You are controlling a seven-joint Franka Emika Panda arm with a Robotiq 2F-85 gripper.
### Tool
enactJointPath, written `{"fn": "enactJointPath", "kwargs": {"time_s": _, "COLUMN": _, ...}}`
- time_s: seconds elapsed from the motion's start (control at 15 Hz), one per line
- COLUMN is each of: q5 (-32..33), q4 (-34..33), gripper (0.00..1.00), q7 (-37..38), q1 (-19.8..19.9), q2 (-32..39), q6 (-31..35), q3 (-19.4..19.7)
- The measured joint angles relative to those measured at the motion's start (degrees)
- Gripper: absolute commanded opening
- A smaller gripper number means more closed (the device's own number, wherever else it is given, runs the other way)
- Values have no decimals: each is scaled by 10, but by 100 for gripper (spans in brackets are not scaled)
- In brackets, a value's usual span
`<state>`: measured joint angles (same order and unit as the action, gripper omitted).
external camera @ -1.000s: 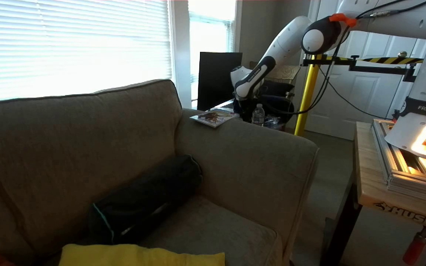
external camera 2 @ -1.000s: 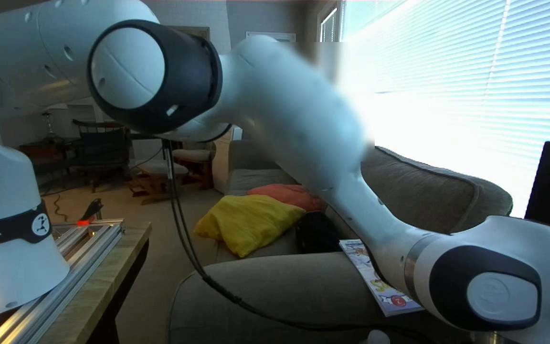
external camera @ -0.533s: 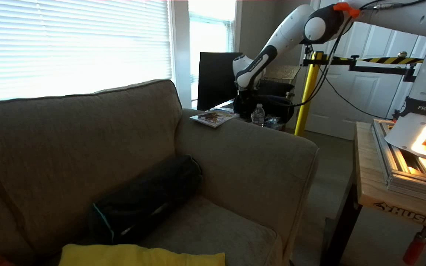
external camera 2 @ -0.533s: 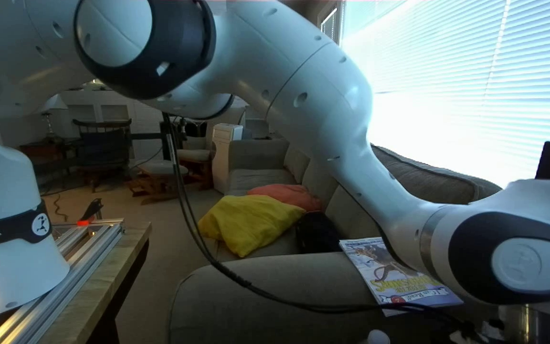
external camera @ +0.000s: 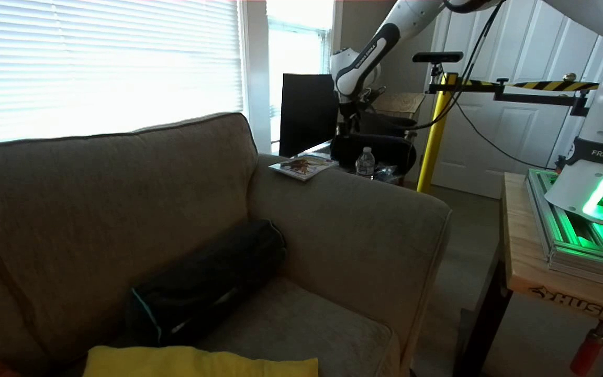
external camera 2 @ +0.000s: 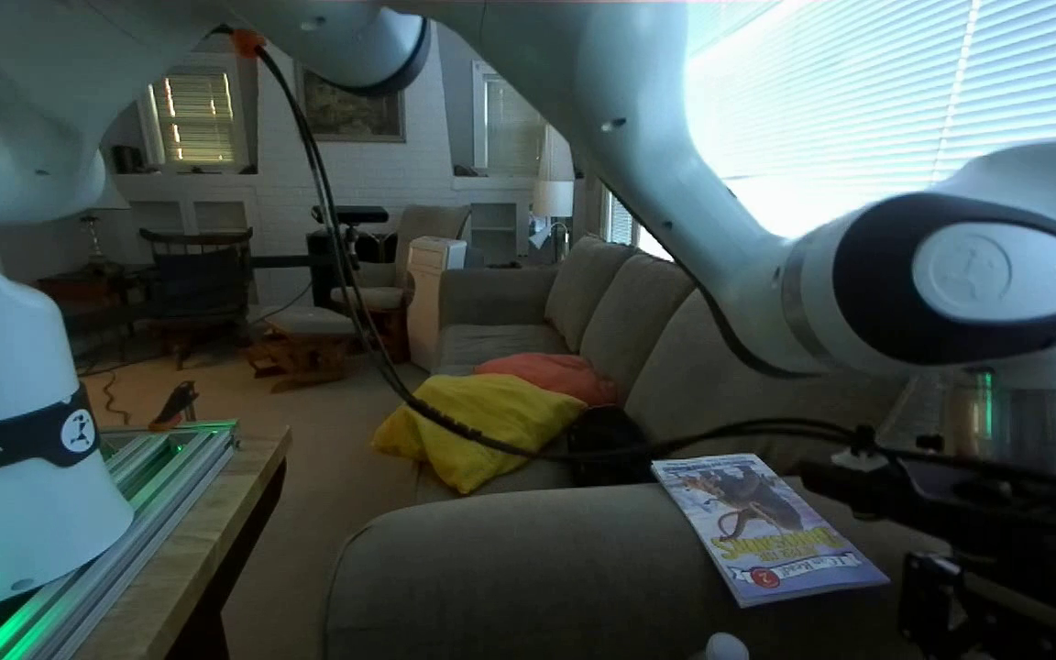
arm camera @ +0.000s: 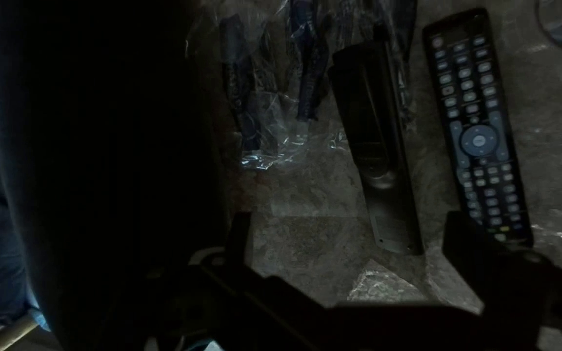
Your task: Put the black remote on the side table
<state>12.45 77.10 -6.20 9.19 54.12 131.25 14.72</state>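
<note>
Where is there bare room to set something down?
The couch arm is bare from its front end to the book. The wrist view is crowded: face-down remote, buttons-up remote to its right, plastic-wrapped items upper left. Below those, too dim to call.

A book [external camera 2: 762, 532] lies on the couch arm [external camera 2: 510, 577] near a bottle [external camera: 365, 164].
</note>
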Motion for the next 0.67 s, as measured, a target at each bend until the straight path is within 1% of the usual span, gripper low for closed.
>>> {"fn": "enactJointPath", "kwargs": {"time_s": 0.4, "q5": 2, "q4": 146, "gripper": 100, "q7": 59, "q1": -48, "q2": -162, "q6": -40, "q3": 0}}
{"fn": "enactJointPath", "kwargs": {"time_s": 0.67, "q5": 10, "q4": 252, "gripper": 100, "q7": 63, "q1": -68, "q2": -274, "q6": -41, "q3": -12}}
